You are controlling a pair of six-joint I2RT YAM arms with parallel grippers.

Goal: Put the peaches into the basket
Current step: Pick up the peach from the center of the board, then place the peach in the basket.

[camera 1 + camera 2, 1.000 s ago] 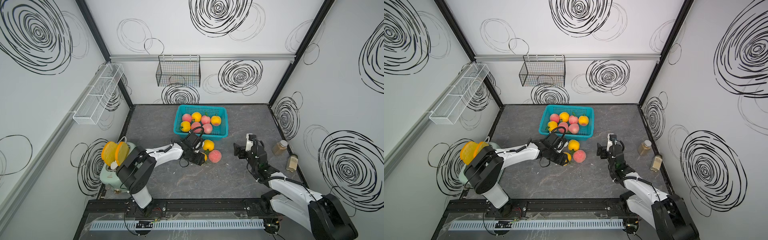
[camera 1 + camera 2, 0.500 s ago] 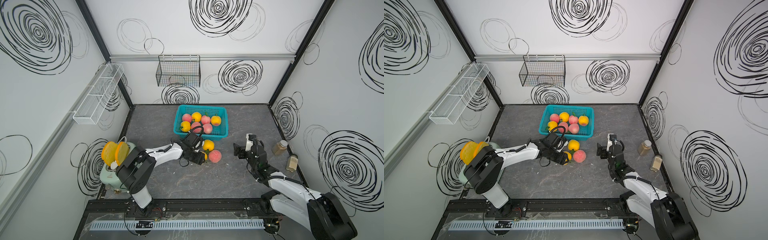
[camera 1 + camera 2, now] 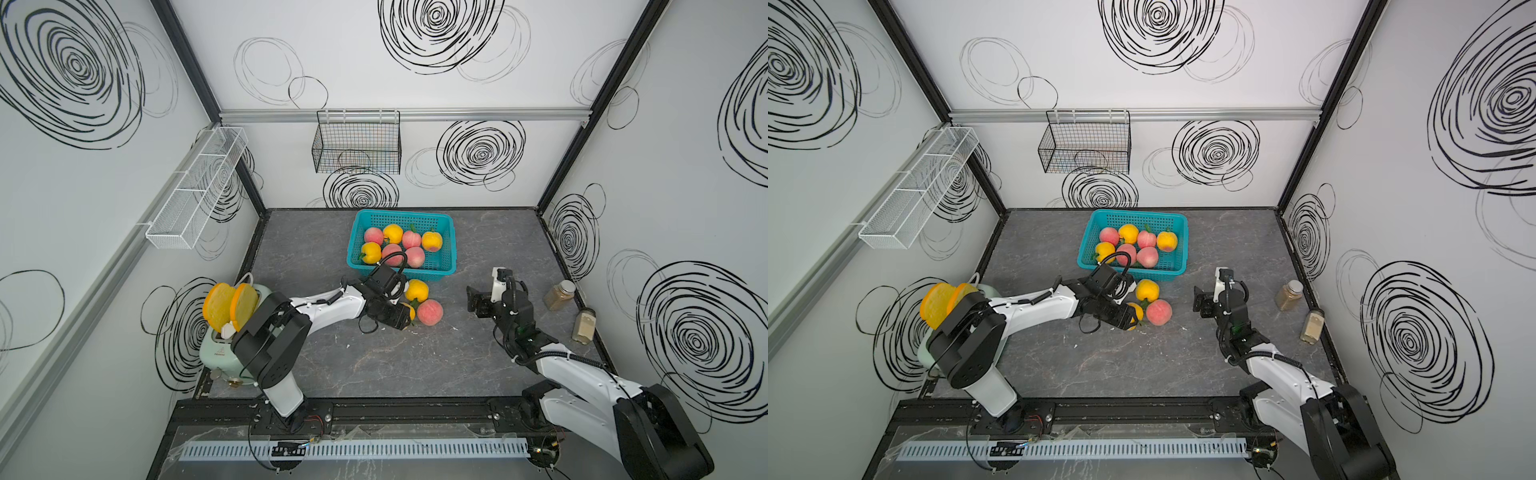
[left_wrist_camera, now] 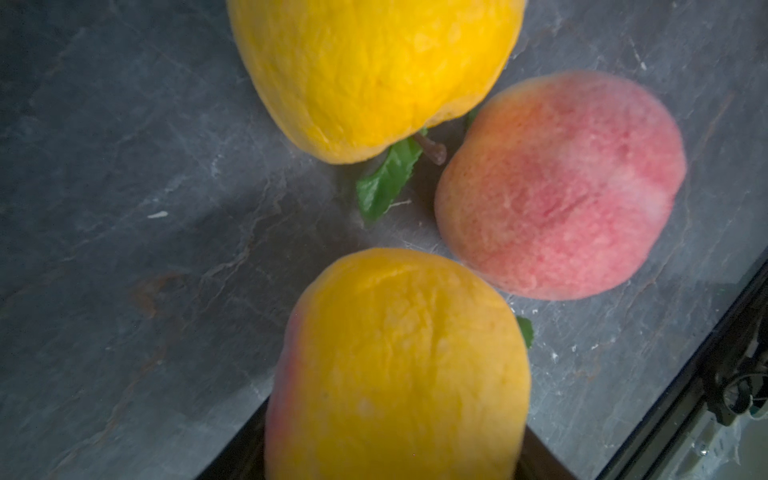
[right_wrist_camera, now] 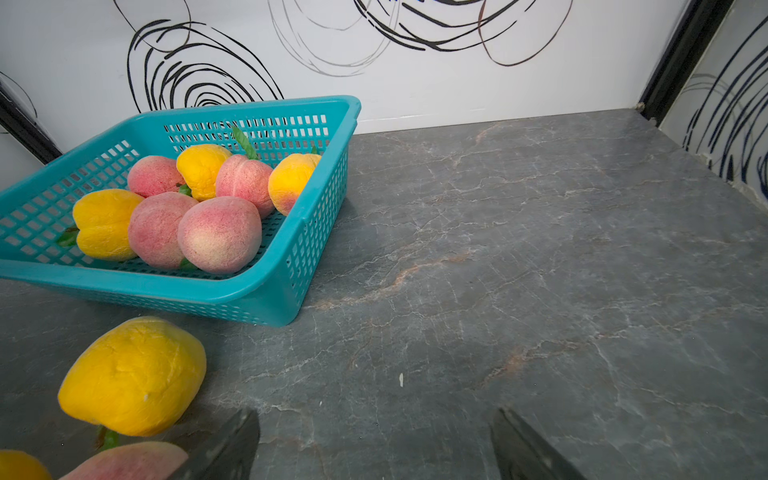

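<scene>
The teal basket [image 3: 445, 221] stands at the back middle of the table with several pink and yellow peaches [image 3: 392, 233] inside. Just in front of it lie a yellow peach [image 3: 417, 289] and a pink peach [image 3: 430, 311]. My left gripper [image 3: 400, 318] reaches low beside them, shut on a third, yellow-orange peach [image 4: 395, 365] that fills the space between its dark fingers [image 4: 237, 455]. In a top view only a sliver of that held peach [image 3: 1136, 312] shows. My right gripper [image 3: 478, 301] hovers right of the fruit, open and holding nothing, its fingers [image 5: 232, 449] wide apart over bare table.
A mint toaster with yellow bread slices [image 3: 227, 305] stands at the front left beside the left arm's base. Two spice jars [image 3: 559, 294] [image 3: 584, 326] stand by the right wall. A black wire basket [image 3: 357, 147] and a white mesh rack [image 3: 195, 191] hang on the walls.
</scene>
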